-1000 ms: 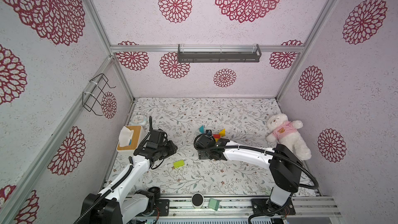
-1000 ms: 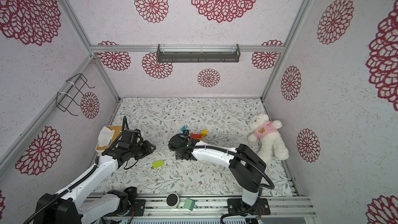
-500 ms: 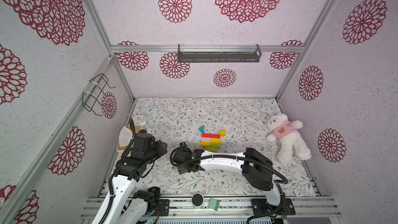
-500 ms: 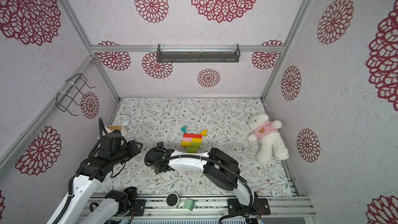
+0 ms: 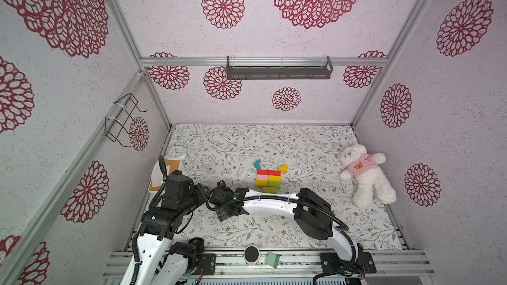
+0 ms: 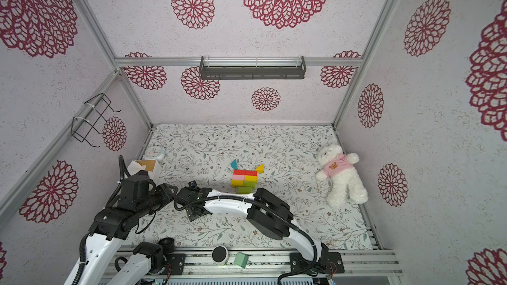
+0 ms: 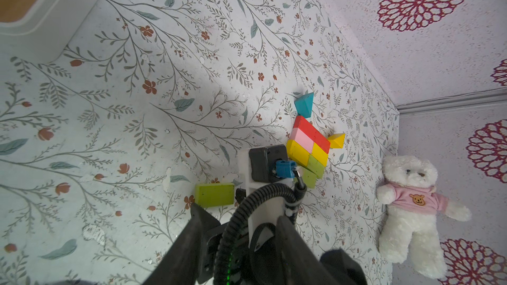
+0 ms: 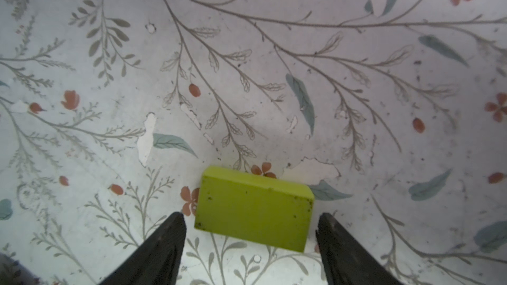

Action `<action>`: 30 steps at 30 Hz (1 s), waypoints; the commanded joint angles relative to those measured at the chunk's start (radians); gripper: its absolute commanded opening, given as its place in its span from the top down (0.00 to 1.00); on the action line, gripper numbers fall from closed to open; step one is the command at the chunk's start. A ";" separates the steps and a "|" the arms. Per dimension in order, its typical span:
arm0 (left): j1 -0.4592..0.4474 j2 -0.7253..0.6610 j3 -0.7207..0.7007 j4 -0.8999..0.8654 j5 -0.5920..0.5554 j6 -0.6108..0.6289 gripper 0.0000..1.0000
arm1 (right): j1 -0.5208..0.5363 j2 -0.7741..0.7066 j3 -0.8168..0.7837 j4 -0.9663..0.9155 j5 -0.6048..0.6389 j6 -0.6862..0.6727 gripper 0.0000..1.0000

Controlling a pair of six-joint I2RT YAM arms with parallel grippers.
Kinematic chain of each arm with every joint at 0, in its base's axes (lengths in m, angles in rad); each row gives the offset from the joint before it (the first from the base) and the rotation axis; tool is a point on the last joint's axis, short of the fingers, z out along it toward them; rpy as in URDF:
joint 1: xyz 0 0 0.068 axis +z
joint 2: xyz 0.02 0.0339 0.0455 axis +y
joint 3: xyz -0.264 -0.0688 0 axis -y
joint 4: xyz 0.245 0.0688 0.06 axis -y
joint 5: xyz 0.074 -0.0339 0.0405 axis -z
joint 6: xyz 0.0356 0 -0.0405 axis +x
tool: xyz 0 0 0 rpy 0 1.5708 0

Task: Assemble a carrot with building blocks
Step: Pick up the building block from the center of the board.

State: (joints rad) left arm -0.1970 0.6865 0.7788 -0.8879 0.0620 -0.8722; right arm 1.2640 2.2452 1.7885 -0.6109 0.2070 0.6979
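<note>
In both top views the carrot (image 5: 268, 180) (image 6: 244, 179) lies flat on the flowered table (image 5: 301, 143), roughly mid-floor. Two red bricks run across its far end, then pink beside yellow, then yellow beside lime green, then a single lime brick nearest the robot, so the figure narrows toward me. A teal triangle (image 5: 256, 164) sits at one far corner and a yellow triangle (image 5: 283, 168) at the other. The right arm's white forearm crosses just in front of the narrow end. The right claw (image 5: 219, 196) hangs off toward the left arm's side, apart from the carrot and close beside the left claw (image 5: 201, 191). From up here I cannot tell how either pair of jaws stands.

From the left wrist, the carrot (image 7: 307, 146) shows the same glossy rows, its lime tip partly behind the right arm's wrist. A loose lime block (image 7: 214, 194) lies flat on the table, apart from the carrot, on the other side of that wrist. The left claw (image 7: 236, 213) is spread, its dark fingers (image 7: 197, 228) well apart with nothing pinched. The loose block lies just beyond one fingertip.

From the right wrist, the loose lime block (image 8: 255, 209) is a plain glossy rectangle with a few dark specks, lying flat and slightly askew. The right claw (image 8: 251, 215) is spread wide astride it, with a fingertip (image 8: 175, 223) at each short end. A sliver of table shows on both sides, so nothing is pinched.
</note>
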 commanded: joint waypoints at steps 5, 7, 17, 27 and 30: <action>0.013 0.007 -0.012 0.019 0.011 -0.002 0.52 | 0.002 0.029 0.057 -0.069 0.005 -0.015 0.29; 0.013 0.005 -0.012 0.017 0.012 -0.001 0.52 | 0.002 0.036 0.063 -0.073 0.017 -0.011 0.31; 0.019 0.013 -0.019 0.024 0.020 0.011 0.52 | -0.018 -0.027 -0.021 -0.045 0.054 0.042 0.37; 0.018 0.096 -0.032 0.125 0.090 0.019 0.52 | -0.088 -0.288 -0.379 0.021 0.093 0.194 0.38; 0.018 0.124 -0.028 0.150 0.111 0.020 0.52 | -0.108 -0.364 -0.480 0.024 0.108 0.233 0.38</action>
State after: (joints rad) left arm -0.1852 0.8005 0.7528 -0.7956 0.1448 -0.8612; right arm 1.1782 1.9659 1.3579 -0.5732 0.2668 0.8570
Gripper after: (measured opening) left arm 0.477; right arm 0.628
